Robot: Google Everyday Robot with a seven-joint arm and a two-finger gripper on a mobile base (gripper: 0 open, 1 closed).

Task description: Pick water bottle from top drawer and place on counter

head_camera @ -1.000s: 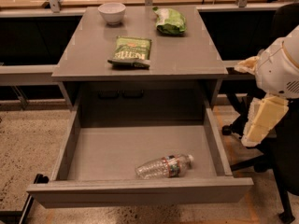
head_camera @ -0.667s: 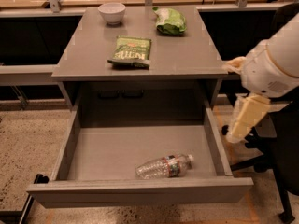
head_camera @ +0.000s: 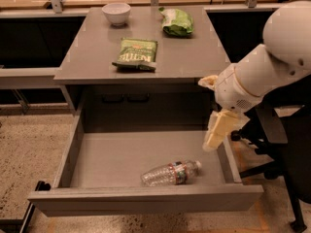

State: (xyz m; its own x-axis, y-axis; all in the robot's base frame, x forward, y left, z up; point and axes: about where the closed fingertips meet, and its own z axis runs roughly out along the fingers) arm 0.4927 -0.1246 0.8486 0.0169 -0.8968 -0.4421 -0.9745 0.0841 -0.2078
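Note:
The water bottle (head_camera: 171, 173) lies on its side on the floor of the open top drawer (head_camera: 112, 161), near the front right, with its white cap pointing right. The counter (head_camera: 189, 57) sits above the drawer. My gripper (head_camera: 210, 113) hangs on the white arm at the right, over the drawer's right wall, above and to the right of the bottle. Its cream fingers (head_camera: 217, 130) are apart and hold nothing.
On the counter are a green snack bag (head_camera: 137, 53), a second green bag (head_camera: 177, 22) and a white bowl (head_camera: 116, 13). A dark office chair (head_camera: 279, 144) stands to the right of the drawer. The floor is speckled.
The arm and gripper have moved left, from beside the cabinet to over the drawer's right wall. The bottle has not moved.

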